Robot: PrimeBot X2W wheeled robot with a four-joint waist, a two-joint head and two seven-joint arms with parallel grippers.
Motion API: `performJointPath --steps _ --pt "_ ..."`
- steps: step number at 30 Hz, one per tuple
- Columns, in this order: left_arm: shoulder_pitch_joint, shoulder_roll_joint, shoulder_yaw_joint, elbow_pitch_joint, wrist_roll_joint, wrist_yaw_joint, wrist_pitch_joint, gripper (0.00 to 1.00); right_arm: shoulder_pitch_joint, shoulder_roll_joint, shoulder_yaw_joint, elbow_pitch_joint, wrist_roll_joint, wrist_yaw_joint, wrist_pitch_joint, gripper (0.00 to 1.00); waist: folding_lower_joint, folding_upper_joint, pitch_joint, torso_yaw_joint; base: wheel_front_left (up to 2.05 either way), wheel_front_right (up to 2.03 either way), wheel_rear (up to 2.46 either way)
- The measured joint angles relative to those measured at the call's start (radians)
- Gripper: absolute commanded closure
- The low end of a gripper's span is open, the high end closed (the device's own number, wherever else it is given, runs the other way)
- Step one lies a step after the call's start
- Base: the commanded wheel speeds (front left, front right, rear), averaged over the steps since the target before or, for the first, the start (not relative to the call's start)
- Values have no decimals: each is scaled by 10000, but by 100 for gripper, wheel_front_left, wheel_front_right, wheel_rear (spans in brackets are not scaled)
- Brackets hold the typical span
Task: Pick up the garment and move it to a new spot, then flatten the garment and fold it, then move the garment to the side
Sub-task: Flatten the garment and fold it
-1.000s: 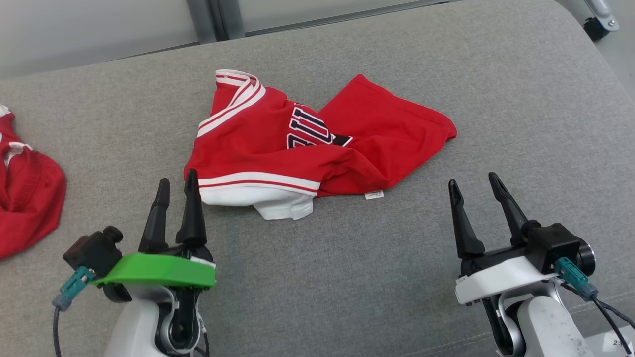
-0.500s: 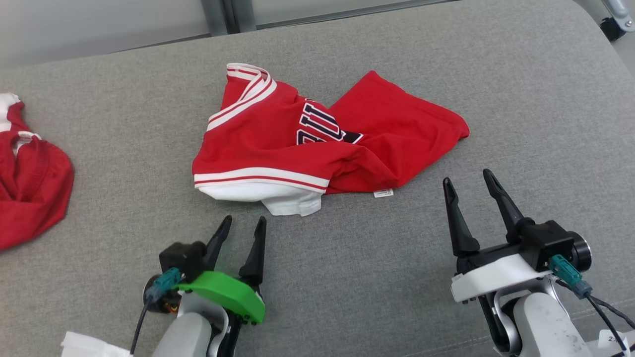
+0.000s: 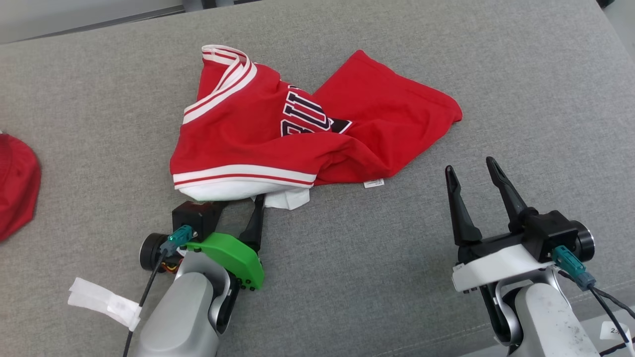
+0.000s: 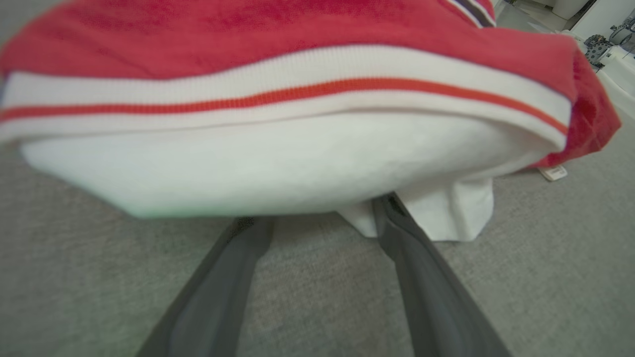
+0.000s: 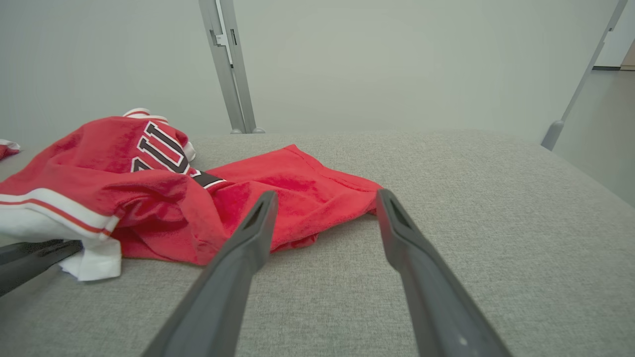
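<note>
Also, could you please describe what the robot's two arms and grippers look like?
Both have two long, dark, tapered fingers, a black camera block and a teal connector with a dark cable. The left gripper has a bright green mount, a silver-grey forearm and a white tape tag by its cable. The right gripper has a white mount on a pale, scuffed forearm.
</note>
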Motion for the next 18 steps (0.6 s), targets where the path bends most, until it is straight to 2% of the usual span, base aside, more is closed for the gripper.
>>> performJointPath --steps 1,4,7,13,18 --pt "-64 8 -100 107 2 0 -6 100 -7 2 0 -4 0 0 0 0 0 0 39 -23 0 0 0" --pt "-173 0 -211 176 94 -6 -12 100 -10 4 -44 -8 2 0 0 0 0 0 104 -40 0 0 0" --pt "-32 -12 86 -314 155 173 8 100 -10 2 -151 -21 0 0 0 0 0 0 85 49 0 0 0" --pt "1374 19 1024 -2481 468 662 13 100 107 2 -286 -29 -52 0 0 0 0 0 -55 428 0 0 0" --pt "2601 42 1613 -4765 1179 1348 13 100 256 4 -232 33 -188 0 0 0 0 0 -209 939 0 0 0"
